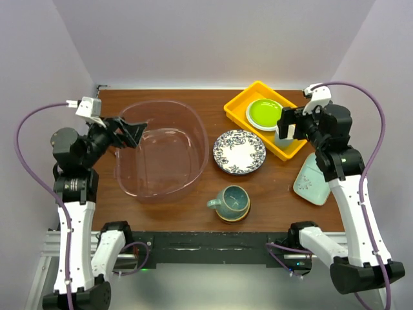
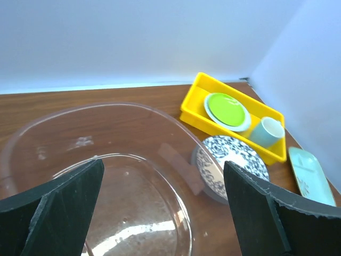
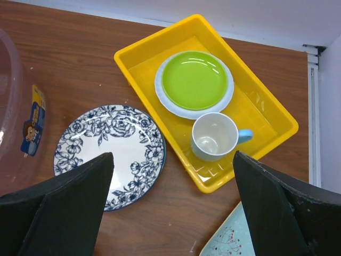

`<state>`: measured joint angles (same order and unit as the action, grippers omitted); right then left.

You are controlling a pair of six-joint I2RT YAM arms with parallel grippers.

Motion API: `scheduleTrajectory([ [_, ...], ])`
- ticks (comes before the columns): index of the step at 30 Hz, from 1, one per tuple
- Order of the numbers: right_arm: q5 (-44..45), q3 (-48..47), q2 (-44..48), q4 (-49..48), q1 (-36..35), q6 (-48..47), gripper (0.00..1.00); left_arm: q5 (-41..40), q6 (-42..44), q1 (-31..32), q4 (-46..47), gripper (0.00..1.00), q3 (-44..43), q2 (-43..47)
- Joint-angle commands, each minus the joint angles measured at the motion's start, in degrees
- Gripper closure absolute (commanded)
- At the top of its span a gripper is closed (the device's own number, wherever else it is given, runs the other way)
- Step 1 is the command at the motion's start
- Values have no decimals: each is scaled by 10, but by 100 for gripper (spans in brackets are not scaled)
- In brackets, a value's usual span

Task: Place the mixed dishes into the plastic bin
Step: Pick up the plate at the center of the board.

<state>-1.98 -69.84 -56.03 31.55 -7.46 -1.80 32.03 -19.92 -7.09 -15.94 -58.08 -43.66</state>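
Your left gripper (image 1: 134, 134) gapes empty over the plastic bin (image 1: 193, 123), on the left side of the counter (image 1: 168, 212), nothing inside. The blue floral plate (image 1: 239, 152) at centre, teal mug (image 1: 231, 199) by the near edge and mint dish (image 1: 313, 181) at the right edge all remain; your right gripper (image 1: 288, 124) is wide, empty.

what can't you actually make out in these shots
Pale mint dish: top view, partly under the right arm; right wrist view, cut off by the bottom edge.
White cup: top view, mostly behind the right jaws.
Bin sticker: right wrist view, print too small to read.
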Motion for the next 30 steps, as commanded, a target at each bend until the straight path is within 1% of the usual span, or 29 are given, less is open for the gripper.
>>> scheduleTrajectory([
  [1,19,-38,14,17,0,25,2,16,30,23,-15,0,24,37],
  [3,16,-42,15,24,0,22,2,2,35,29,-20,0,36,55],
  [6,-23,-35,11,31,0,-25,2,-20,38,35,-23,0,61,74],
  [9,-126,-24,5,41,-1,-80,2,-37,38,35,-37,0,76,89],
  [10,-164,-22,1,47,-1,-128,2,-40,38,35,-38,0,80,96],
  [11,-250,-19,-5,56,1,-157,2,-40,38,35,-42,0,84,99],
  [13,-305,-14,-11,85,0,-209,2,-40,36,35,-44,0,92,104],
  [14,-321,-11,-12,85,-1,-211,2,-40,36,35,-43,0,95,106],
  [17,-348,10,-19,86,-1,-230,2,-40,37,35,-44,0,101,108],
  [22,-346,30,-43,72,7,-206,2,-29,39,34,-41,0,115,112],
  [30,-369,65,-49,22,32,-165,2,-8,38,35,-17,0,151,127],
])
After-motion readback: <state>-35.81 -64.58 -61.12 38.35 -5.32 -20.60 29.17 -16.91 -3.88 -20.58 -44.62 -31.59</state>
